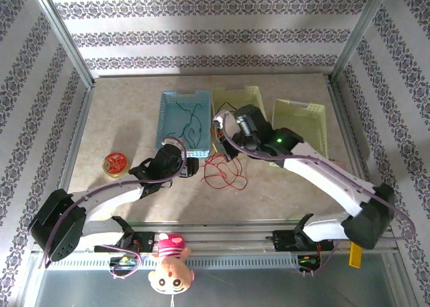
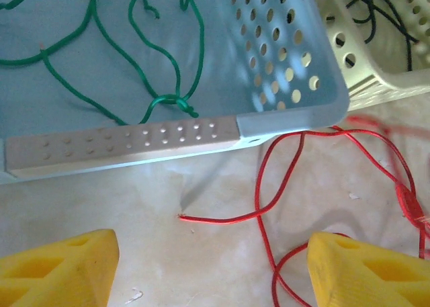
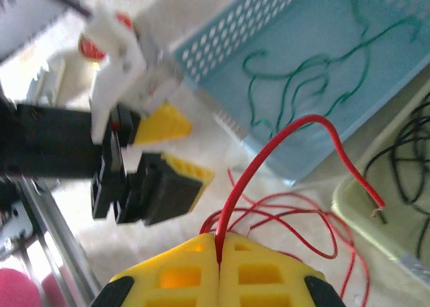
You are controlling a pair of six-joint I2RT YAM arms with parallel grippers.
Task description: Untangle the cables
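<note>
- Left arm [image 1: 114, 196]: based at near-left edge of table, elbow hunched over near-left corner, forearm stretched low toward table centre.
- Left gripper [image 1: 185, 164]: jaws spread wide, yellow fingertips [image 2: 60, 267] aimed down at table surface.
- Right arm [image 1: 329, 176]: based at near-right edge, elbow bulked over near-right corner, long forearm slanting in toward centre.
- Right gripper [image 3: 218, 253]: yellow fingers pressed together, red cable [image 3: 312, 119] pinched in the seam between them.
- Seen from right wrist: left gripper [image 3: 178, 149] close by, not touching, jaws parted.
</note>
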